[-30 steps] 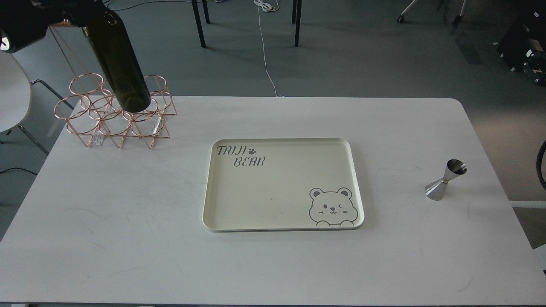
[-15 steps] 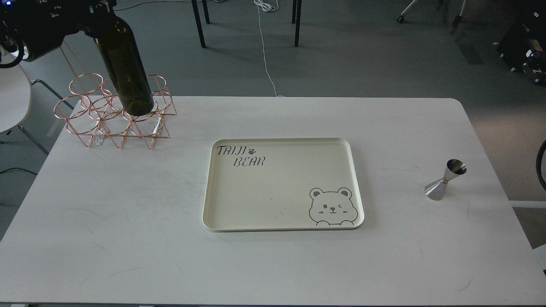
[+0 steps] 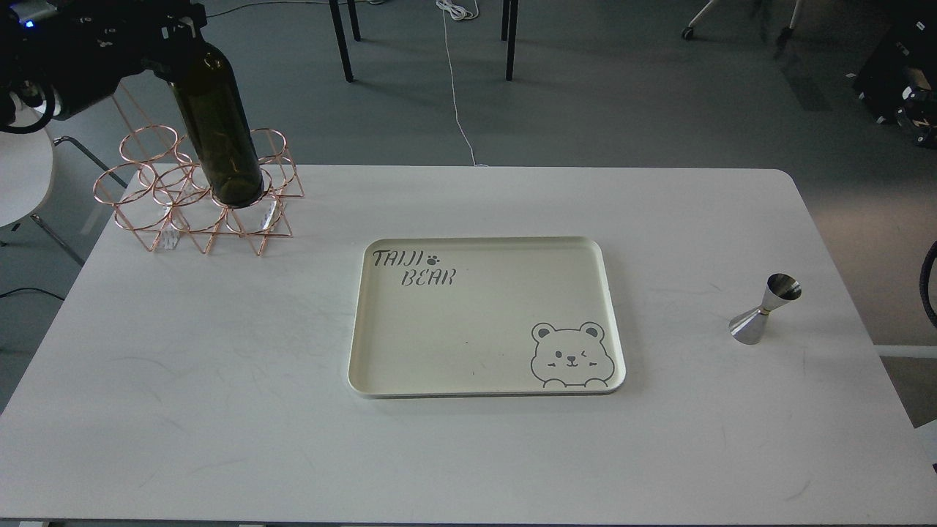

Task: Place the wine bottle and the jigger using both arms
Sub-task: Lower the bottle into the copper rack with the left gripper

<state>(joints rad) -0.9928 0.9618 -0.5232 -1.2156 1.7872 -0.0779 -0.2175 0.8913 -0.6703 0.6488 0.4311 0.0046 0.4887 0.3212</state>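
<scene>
The dark olive-green wine bottle (image 3: 219, 132) hangs tilted at the back left, neck up-left, with its base over the middle rings of the copper wire rack (image 3: 146, 212). My left gripper (image 3: 172, 33) is at the top left, closed around the bottle's shoulder and neck, which it hides. Whether the base touches the rack I cannot tell. The steel jigger (image 3: 763, 309) stands tilted on the white table (image 3: 219, 366) at the right, by itself. My right gripper is out of view; only a black cable (image 3: 928, 282) shows at the right edge.
A cream tray (image 3: 479, 245) printed with a bear and "TAIJI BEAR" lies mid-table with nothing in it. A white chair (image 3: 22, 176) stands off the table's left side. Dark table legs and a white cord are on the floor behind.
My left arm has brought the bottle lower and a little to the right, and it now stands more upright over the rack. The jigger and tray have not moved.
</scene>
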